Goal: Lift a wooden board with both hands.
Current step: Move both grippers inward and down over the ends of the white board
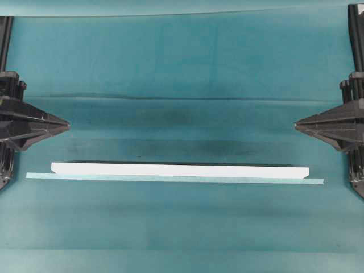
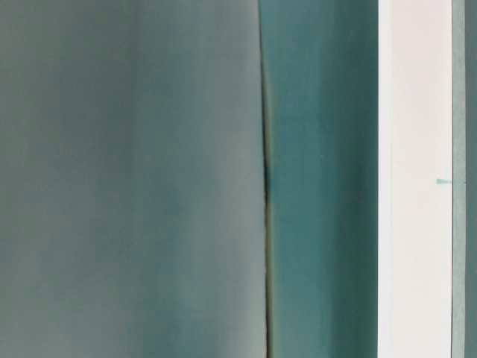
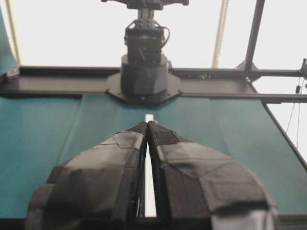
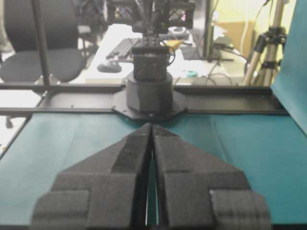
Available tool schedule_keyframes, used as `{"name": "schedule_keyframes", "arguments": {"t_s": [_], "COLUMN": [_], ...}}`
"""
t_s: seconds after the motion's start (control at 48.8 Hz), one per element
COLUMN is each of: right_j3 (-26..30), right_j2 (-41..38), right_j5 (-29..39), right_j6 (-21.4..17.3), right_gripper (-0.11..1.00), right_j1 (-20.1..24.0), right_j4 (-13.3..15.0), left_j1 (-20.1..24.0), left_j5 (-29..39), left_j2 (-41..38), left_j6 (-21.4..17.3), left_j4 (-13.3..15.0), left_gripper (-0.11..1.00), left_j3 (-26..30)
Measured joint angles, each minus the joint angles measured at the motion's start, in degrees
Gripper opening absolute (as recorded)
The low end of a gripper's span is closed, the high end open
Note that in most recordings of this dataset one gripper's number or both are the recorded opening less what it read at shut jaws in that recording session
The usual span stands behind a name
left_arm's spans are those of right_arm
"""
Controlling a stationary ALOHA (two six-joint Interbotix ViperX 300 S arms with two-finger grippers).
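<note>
Overhead exterior view first, starting at the jaws: the left gripper [image 1: 67, 123] sits at the left edge of the frame with its wedge-shaped fingers drawn together to a single point, nothing between them, and the right gripper [image 1: 296, 124] mirrors it at the right edge, its fingers likewise pinched to a point and empty. Both tips face inward toward the middle, level with each other and well apart. The left wrist view confirms it — the two padded fingers [image 3: 103, 167] meet at their tips with only a thin slit behind. In the right wrist view the dark foam fingers [image 4: 192, 177] press together the same way. Out from the jaws, below both tips in the overhead frame, the wooden board [image 1: 179, 169] lies flat on the teal cloth [image 1: 182, 57], a long white plank running nearly the whole width, with a dark edge along its upper side. Neither gripper touches it. Just beneath the board, along its lower edge, runs a thin pale teal tape strip [image 1: 170, 178], reaching a little past both ends. In the table-level view the board appears as a bright vertical band [image 2: 414, 179] at the right — the rest there is blurred teal and grey.
</note>
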State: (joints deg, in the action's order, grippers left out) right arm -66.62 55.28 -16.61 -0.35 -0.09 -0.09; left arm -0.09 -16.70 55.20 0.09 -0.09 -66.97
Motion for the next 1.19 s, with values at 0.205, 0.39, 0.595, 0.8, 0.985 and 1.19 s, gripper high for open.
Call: {"name": "schedule_keyframes", "arguments": {"t_s": [0.205,0.39,0.595,0.8,0.985,1.19], "right_j3": [1.41,4.22,8.88,14.33,19.42,24.17], "right_j2": [-0.18,-2.37,-7.65,-16.96,-25.31,-31.46], "right_j5": [7.12,21.36,30.94,37.79,45.88,55.55], "right_j6": [-2.64,-8.26,-11.34,-13.89,-14.41,-14.5], "right_gripper": [0.02,0.02,0.02,0.02,0.02,0.02], "right_j1": [0.35,0.26,-0.35,-0.44,-0.7,-0.88], "right_j4": [-4.48,-6.06,-6.5,-6.5,-6.42,-5.8], "left_j1": [-1.58,-1.49,-1.49,-1.32,-1.32,-1.32], "left_j5": [4.22,10.63,21.97,30.76,36.91,47.46], "left_j2": [-0.35,-1.67,-6.68,-13.01,-19.51,-26.89], "left_j6": [4.48,5.8,8.09,10.55,10.46,10.02], "left_j4": [-0.44,-0.62,-0.62,-0.62,-0.7,-0.88], "left_gripper": [0.01,0.0,0.0,0.0,0.0,0.0], "left_j3": [1.76,5.1,9.32,14.06,18.54,23.47]}}
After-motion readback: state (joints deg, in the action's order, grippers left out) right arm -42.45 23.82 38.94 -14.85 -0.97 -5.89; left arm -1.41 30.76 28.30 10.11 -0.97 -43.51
